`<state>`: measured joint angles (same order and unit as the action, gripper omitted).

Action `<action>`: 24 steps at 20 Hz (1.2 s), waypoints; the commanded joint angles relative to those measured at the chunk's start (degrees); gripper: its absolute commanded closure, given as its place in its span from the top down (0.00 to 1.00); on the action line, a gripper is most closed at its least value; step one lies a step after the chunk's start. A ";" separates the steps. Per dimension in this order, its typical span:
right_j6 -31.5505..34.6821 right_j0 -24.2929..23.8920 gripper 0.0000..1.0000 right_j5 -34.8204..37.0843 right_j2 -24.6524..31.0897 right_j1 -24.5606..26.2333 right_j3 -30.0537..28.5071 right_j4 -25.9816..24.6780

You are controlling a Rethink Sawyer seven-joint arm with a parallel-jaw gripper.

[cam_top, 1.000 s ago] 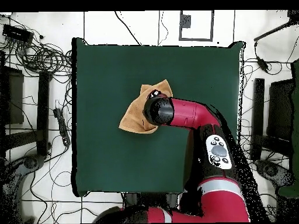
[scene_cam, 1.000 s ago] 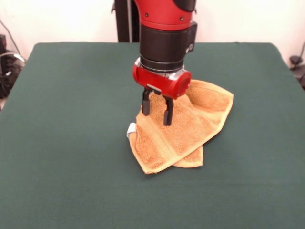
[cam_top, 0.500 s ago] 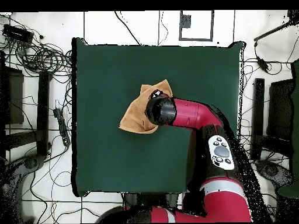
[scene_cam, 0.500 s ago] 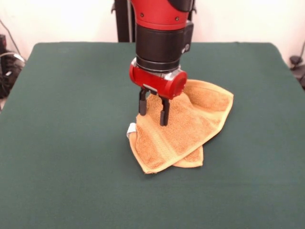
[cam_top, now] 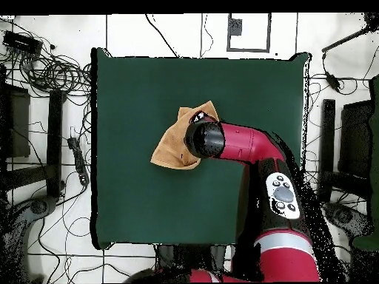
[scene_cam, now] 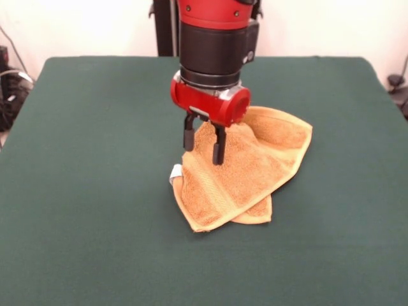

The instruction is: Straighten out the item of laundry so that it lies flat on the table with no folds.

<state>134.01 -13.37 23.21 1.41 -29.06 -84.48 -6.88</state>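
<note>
Front and overhead views. The orange-tan towel (scene_cam: 245,171) lies crumpled near the middle of the green table (scene_cam: 89,191), folded over itself into a rough wedge, one layer lapping another at its near corner; a small white tag loop (scene_cam: 174,173) shows at its left edge in the front view. The gripper (scene_cam: 203,145) hangs over the towel's left part with its two dark fingers (scene_cam: 218,145) spread apart and nothing between them (the tips appear to stand clear of the cloth, though contact cannot be ruled out from this angle). Compared with a second ago, the gripper has risen slightly and drifted toward the left of the front view; the towel's outline and folds are unchanged. From overhead, the red arm (cam_top: 248,144) covers the towel's (cam_top: 172,148) right side.
</note>
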 commanded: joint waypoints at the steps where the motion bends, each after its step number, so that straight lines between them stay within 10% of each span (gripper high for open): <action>1: -1.66 2.20 1.00 4.47 5.46 0.32 -4.01 -1.55; 24: 2.39 1.74 1.00 -6.12 5.90 -1.13 -12.29 -2.35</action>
<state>134.01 -12.91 22.25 1.41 -31.45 -87.49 -6.87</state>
